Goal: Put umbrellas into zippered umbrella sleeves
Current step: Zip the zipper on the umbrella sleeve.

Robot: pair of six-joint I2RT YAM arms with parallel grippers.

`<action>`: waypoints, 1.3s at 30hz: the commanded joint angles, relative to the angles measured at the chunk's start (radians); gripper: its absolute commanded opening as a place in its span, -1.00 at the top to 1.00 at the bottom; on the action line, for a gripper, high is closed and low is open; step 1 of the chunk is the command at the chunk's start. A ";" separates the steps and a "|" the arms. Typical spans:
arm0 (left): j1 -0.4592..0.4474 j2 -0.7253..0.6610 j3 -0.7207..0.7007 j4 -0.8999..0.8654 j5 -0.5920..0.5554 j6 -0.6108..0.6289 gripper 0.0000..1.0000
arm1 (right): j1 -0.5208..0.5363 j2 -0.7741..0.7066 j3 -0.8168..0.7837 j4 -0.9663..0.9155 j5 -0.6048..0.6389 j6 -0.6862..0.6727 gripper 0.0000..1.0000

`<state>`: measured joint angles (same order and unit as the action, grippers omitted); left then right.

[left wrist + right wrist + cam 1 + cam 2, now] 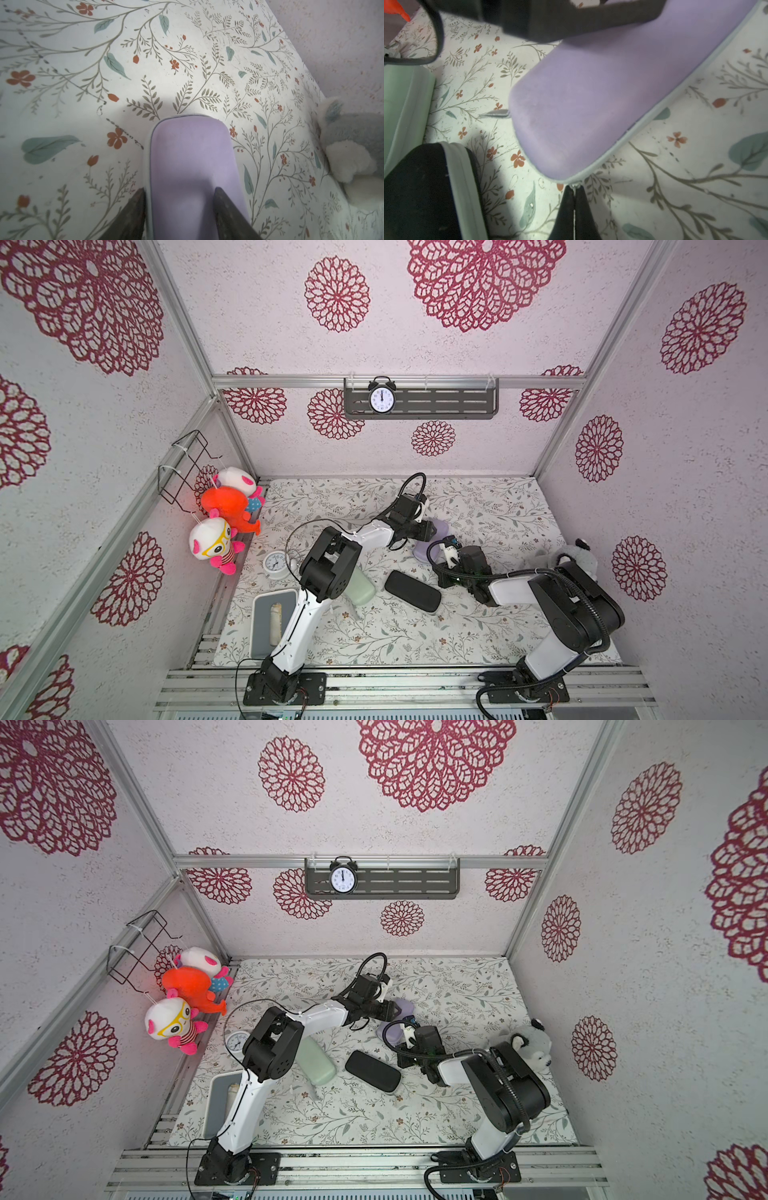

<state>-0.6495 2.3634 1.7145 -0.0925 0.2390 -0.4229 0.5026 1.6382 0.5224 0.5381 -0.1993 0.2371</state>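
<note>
Mint sleeve [362, 590] and black sleeve [411, 591] lie shut mid-table; lilac sleeve [591, 104] seemingly nearly zipped, left gripper [179, 189] closing over it, right gripper [574, 193] clenched on zip pull [575, 185].

Lighting and image quality: top views bright and even, wrist views dimmer and softer.
Both top views have diffuse overhead light and faint shadows on the tabletop [478, 506]. The wall pattern [83, 302] stretches toward the edges, and the orange plush [224, 502] is oversaturated. Left wrist: soft shadow at the lilac sleeve [191, 158]; grey plush [349, 145] blurred. Right wrist: left arm [560, 18] and jaws defocused.
</note>
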 commanded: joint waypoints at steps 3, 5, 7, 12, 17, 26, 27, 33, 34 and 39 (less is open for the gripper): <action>-0.010 0.051 -0.090 -0.135 -0.103 -0.088 -0.03 | 0.050 -0.070 -0.010 -0.006 0.005 -0.001 1.00; -0.017 0.050 -0.106 -0.128 -0.116 -0.107 0.03 | 0.068 -0.069 0.010 -0.022 0.004 0.001 1.00; -0.021 0.040 -0.118 -0.131 -0.121 -0.119 0.06 | 0.086 -0.055 0.031 -0.023 0.012 0.006 1.00; -0.033 0.015 -0.155 -0.119 -0.147 -0.143 0.11 | 0.127 0.033 0.104 -0.014 0.002 0.026 1.00; -0.032 0.014 -0.164 -0.105 -0.143 -0.156 0.18 | 0.162 0.088 0.168 0.026 0.006 0.054 1.00; -0.001 -0.031 -0.241 -0.003 -0.090 -0.221 0.22 | 0.175 0.191 0.226 0.152 0.089 0.182 1.00; 0.000 -0.038 -0.250 -0.001 -0.087 -0.221 0.22 | 0.175 0.191 0.216 0.157 0.087 0.186 1.00; 0.006 -0.101 -0.346 0.067 -0.086 -0.237 0.27 | 0.166 0.103 0.112 0.100 0.171 0.158 1.00; 0.007 -0.113 -0.364 0.076 -0.089 -0.242 0.27 | 0.158 0.086 0.097 0.087 0.184 0.152 1.00; 0.011 -0.168 -0.443 0.114 -0.092 -0.253 0.28 | 0.097 0.030 0.040 0.009 0.185 0.126 1.00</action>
<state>-0.6437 2.1910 1.3491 0.1890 0.1585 -0.6708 0.6640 1.7100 0.5793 0.5938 -0.1047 0.3588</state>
